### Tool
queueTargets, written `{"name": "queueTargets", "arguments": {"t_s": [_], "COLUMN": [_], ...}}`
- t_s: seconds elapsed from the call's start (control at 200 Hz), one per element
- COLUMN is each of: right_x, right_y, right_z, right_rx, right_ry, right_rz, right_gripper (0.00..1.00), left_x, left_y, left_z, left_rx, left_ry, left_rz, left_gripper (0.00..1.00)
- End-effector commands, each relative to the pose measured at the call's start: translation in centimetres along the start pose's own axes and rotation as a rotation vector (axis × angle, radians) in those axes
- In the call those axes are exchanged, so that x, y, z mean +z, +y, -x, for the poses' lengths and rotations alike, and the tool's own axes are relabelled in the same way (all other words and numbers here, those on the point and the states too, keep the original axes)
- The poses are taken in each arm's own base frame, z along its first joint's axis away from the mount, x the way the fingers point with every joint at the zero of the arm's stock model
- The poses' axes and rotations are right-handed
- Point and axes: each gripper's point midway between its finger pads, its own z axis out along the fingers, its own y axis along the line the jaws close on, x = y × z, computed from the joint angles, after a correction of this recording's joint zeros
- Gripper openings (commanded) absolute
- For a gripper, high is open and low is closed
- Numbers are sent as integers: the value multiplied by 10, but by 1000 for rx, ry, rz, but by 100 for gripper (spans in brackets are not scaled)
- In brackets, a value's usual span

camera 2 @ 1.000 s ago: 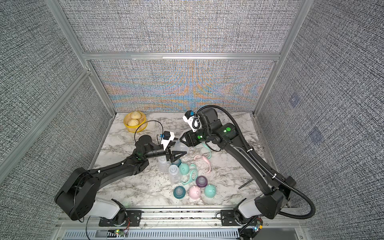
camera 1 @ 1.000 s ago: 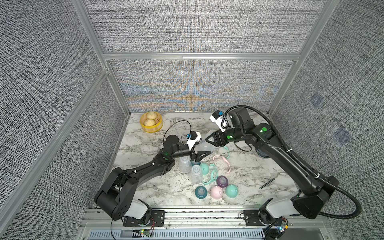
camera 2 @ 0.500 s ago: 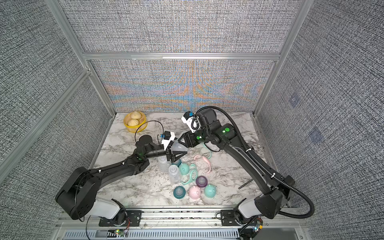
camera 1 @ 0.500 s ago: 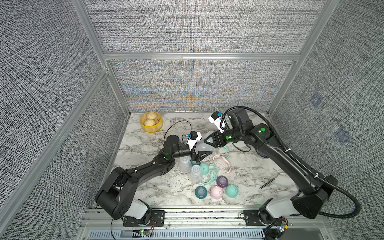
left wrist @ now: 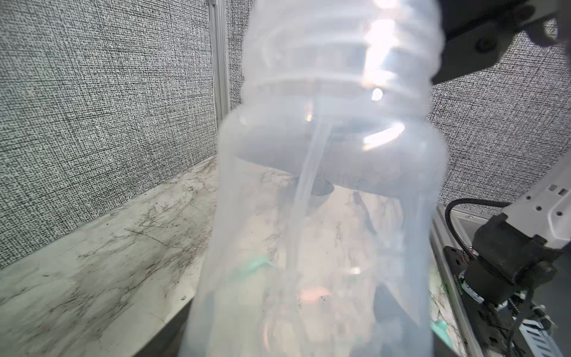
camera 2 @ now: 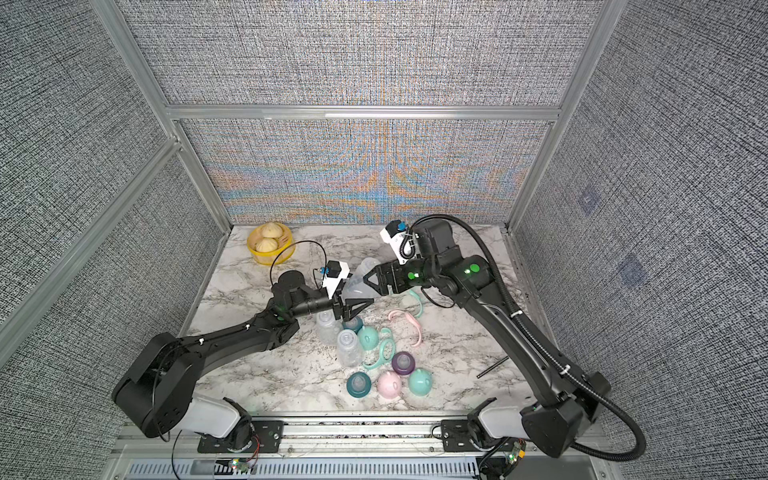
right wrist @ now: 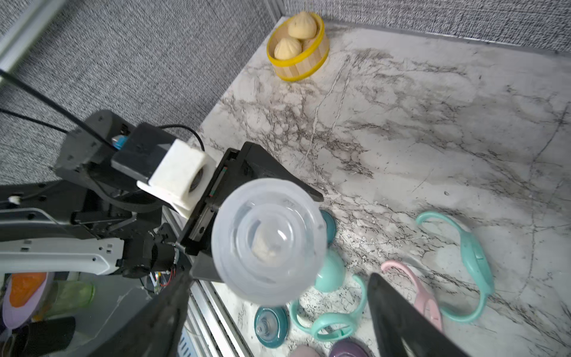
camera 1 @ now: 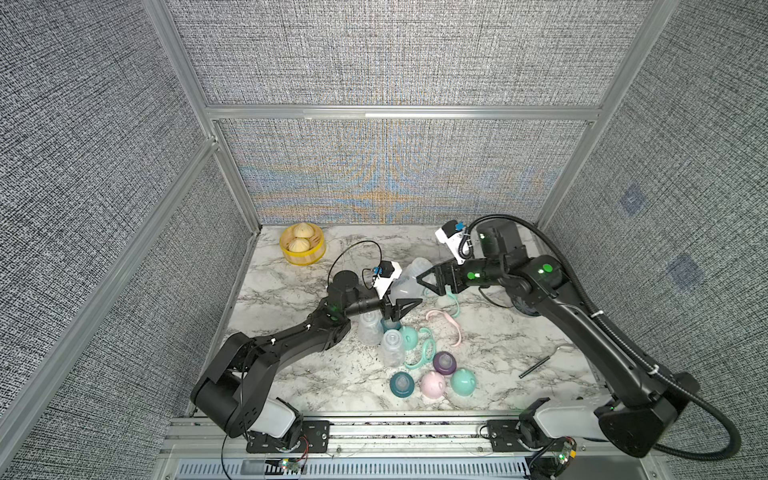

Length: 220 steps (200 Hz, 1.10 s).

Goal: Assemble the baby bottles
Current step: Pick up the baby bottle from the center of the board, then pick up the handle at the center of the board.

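since a second ago right claw [camera 1: 424,284] has spread wide; its fingers now stand either side of the neck end of bottle [camera 1: 409,275] without gripping it. left claw [camera 1: 401,309] alone pinches bottle by its lower body, tilted and aloft over the middle of counter [camera 1: 311,382], slightly toward 12 o'clock. risk one: a single pinch on smooth clear plastic may let bottle swivel or slip, dropping it among loose bottles [camera 1: 392,347], collars [camera 1: 402,383] and caps [camera 1: 433,382] crowded toward 6 o'clock. risk two: right claw, if withdrawn toward 3 o'clock, could clip the neck and knock it askew.
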Motion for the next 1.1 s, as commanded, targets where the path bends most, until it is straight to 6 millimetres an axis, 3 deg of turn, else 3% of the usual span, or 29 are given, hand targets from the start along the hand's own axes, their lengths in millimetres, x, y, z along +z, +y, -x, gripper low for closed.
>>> {"name": "queueTargets", "arguments": {"t_s": [0.0, 0.215, 0.345, 0.38, 0.525, 0.746, 1.096], "right_x": [-14, -16, -6, 2, 21, 42, 83], "right_y": [-5, -50, -78, -89, -123, -173, -221], "right_z": [4, -46, -82, -100, -130, -149, -156], "right_rx": [63, 228, 329, 368, 481, 633, 692], "right_ry": [-62, -39, -17, 2, -34, -142, -125], "right_rz": [26, -41, -88, -105, -153, -162, -63], "right_gripper": [91, 90, 87, 85, 76, 62, 60], "left_x": [1, -4, -6, -8, -14, -21, -32], "left_y": [11, 22, 21, 20, 13, 6, 1], "left_z": [14, 20, 23, 24, 30, 29, 28], "left_rx": [15, -13, -13, -10, 0, 7, 12], "left_ry": [-51, -83, -70, -71, -86, -74, -60], "left_rz": [40, 86, 92, 93, 87, 86, 106], "left_gripper": [8, 8, 7, 7, 7, 7, 7]}}
